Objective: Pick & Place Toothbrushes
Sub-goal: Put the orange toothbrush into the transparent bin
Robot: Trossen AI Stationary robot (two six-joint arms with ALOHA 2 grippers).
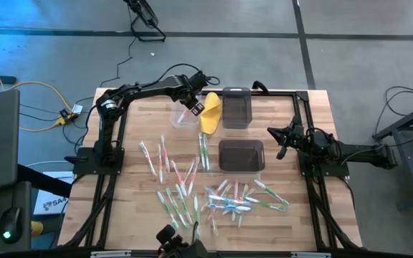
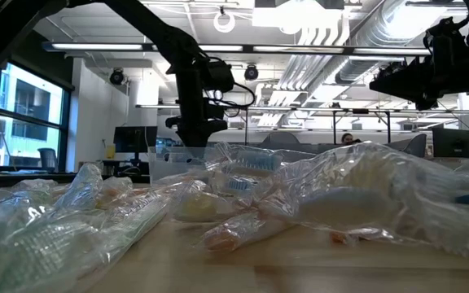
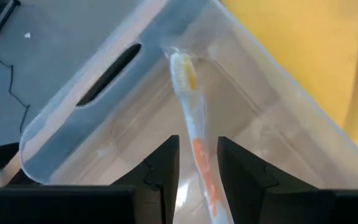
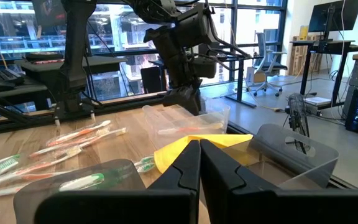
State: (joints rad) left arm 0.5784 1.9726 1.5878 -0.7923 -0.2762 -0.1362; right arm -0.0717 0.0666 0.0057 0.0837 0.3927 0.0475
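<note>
Where the wooden bench [image 1: 135,193] lies nearest the viewer, dozens of wrapped toothbrushes [image 1: 185,188] are scattered across its front half, white with green, orange or blue parts; the low view shows their clear wrappers in the foreground. Behind them, near the middle, sits a dark smoky bin [image 1: 241,155], with a second smoky bin [image 1: 236,108] farther back. A yellow folded cloth-like object [image 1: 211,112] rests between that far bin and a clear bin [image 1: 183,117] to its left. Above the clear bin hangs the left pincer [image 1: 192,107]; in its wrist view, an orange-and-white toothbrush [image 3: 194,140] runs between the two dark fingers [image 3: 163,168], its bristle head reaching toward the bin's slotted end wall. Fingers stand slightly apart on either side of the handle, and whether they press it cannot be told. At the bench's right side, clear of the bins, the right pincer [image 1: 283,142] waits with its fingers fully closed and holding nothing.
</note>
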